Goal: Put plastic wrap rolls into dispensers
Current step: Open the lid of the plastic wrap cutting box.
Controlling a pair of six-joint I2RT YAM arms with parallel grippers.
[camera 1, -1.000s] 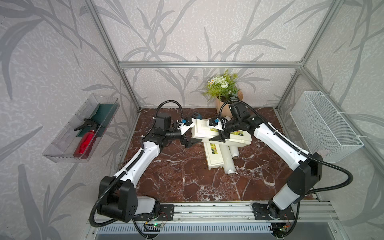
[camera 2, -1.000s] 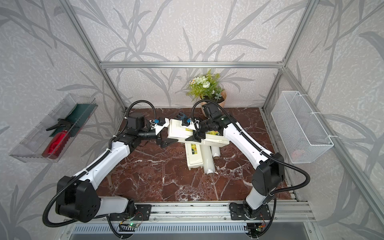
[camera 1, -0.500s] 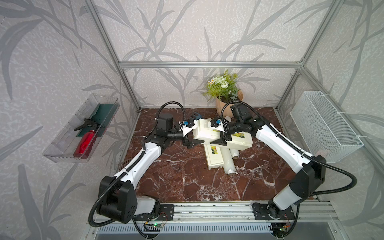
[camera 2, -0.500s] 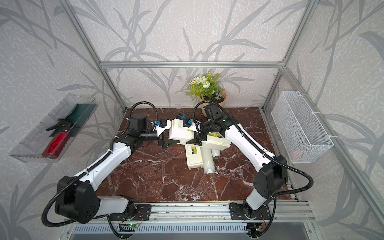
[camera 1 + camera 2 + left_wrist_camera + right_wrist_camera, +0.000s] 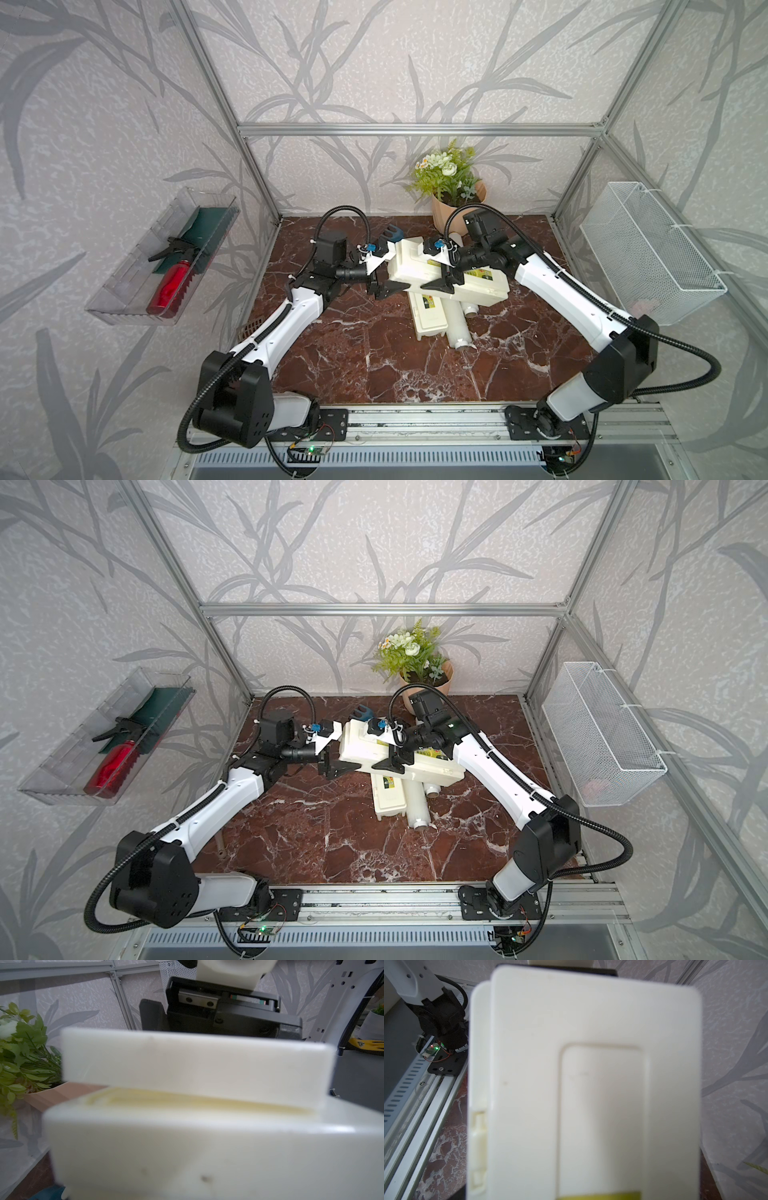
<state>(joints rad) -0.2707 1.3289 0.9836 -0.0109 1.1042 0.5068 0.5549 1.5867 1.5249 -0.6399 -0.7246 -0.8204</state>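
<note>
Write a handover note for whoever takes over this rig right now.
Left gripper: jaws wide around the end of the top box; grip unclear.
Right gripper: jaws wide around that box's middle; grip unclear.
Top box lies crosswise over the bottom box. The first roll lies beside the bottom box; the second roll pokes out from under the top box.
Done: no roll loaded.
Left: open each box, put a roll in, close.
</note>
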